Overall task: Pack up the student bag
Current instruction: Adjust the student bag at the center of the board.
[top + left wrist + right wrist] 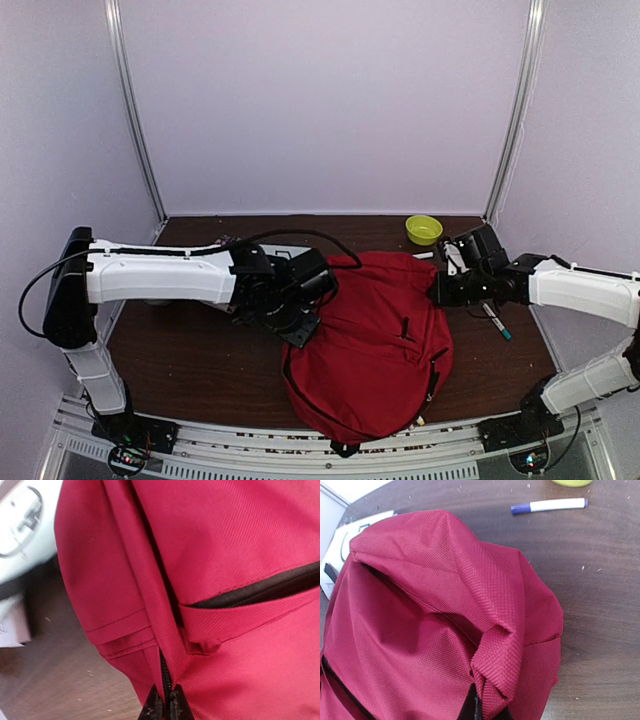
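Your big red fabric backpack (375, 350) sits betw. claws: L claw (164, 707) pinches its zipper seam, R claw (482, 707) a top fold.

right gripper (481, 711) pinched shut on a bunched fold of the red student bag (420, 620), fabric bulging just ahead of the fingertips, blue-capped white marker (549, 505) far ahead on the brown table (600, 605), lime bowl (572, 482) edge beyond it
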You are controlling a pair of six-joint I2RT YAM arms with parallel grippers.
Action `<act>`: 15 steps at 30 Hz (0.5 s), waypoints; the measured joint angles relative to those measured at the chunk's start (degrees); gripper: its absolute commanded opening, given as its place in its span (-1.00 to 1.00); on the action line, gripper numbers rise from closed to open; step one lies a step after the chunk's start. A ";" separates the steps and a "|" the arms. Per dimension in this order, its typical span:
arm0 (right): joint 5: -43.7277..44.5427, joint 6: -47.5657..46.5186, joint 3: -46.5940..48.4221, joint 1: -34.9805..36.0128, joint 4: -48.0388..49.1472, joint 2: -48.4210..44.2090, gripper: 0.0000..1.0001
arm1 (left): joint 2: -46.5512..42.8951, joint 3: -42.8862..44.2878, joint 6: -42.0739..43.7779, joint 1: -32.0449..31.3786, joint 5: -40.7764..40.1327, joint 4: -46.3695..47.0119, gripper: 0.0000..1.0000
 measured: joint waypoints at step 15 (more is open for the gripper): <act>7.52 10.21 -5.33 -0.02 -8.72 -14.62 -1.00 | 7.10 20.72 11.17 8.09 -3.85 -2.64 -1.00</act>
